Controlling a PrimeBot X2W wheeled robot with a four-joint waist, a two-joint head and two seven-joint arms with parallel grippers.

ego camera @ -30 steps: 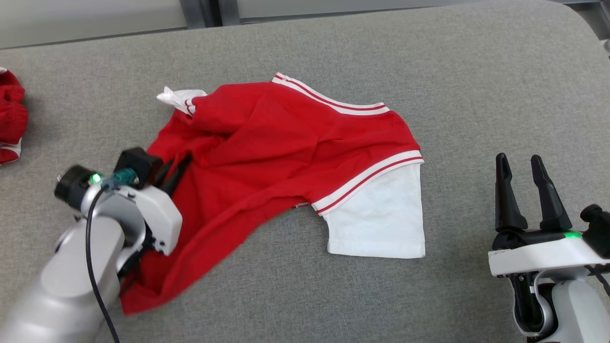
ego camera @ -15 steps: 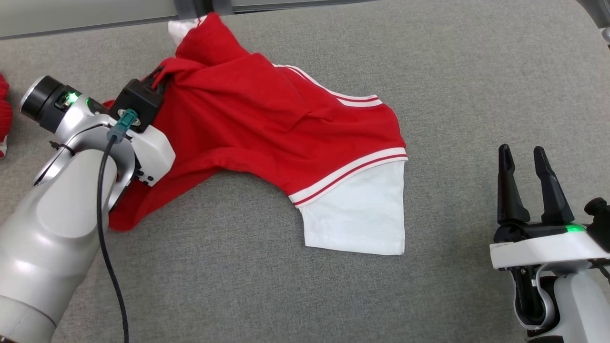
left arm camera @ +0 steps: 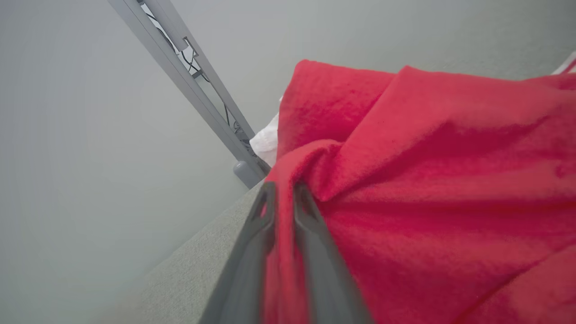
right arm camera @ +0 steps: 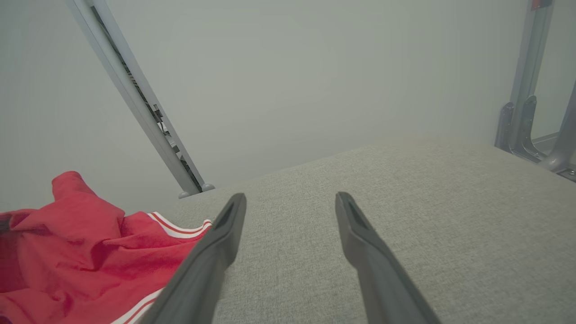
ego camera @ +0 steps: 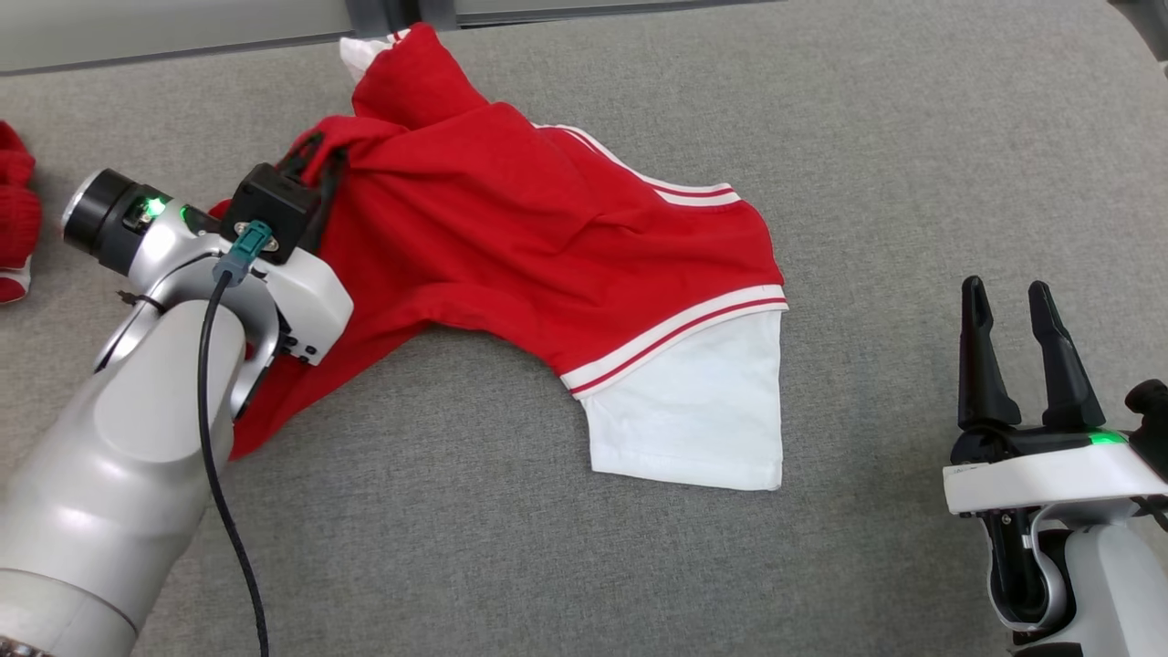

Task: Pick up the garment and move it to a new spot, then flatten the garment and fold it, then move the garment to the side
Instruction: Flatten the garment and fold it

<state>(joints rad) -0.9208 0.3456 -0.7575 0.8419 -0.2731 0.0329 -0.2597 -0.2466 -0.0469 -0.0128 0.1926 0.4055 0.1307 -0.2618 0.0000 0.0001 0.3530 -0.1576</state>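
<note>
The garment (ego camera: 529, 246) is a red shirt with white sleeves and red-and-white striped trim, spread over the middle of the grey table (ego camera: 912, 164). My left gripper (ego camera: 315, 155) is shut on a fold of its red cloth at the upper left and holds that part raised. In the left wrist view the two fingers pinch the red fabric (left arm camera: 405, 180) between them at the left gripper (left arm camera: 283, 189). One white sleeve (ego camera: 693, 411) lies flat toward the front. My right gripper (ego camera: 1008, 297) stands open at the lower right, apart from the garment (right arm camera: 67, 252), with bare table between the right gripper (right arm camera: 290, 198) fingers.
Another red piece of cloth (ego camera: 16, 219) lies at the table's left edge. Beyond the far edge runs a grey metal frame post (left arm camera: 189, 85) against a pale wall. Bare grey table surface stretches to the right and front of the garment.
Over the last second my left gripper rose and moved toward the far edge, lifting the garment's left part off the table. In the last half second it eased slightly back. The right gripper stayed put.
</note>
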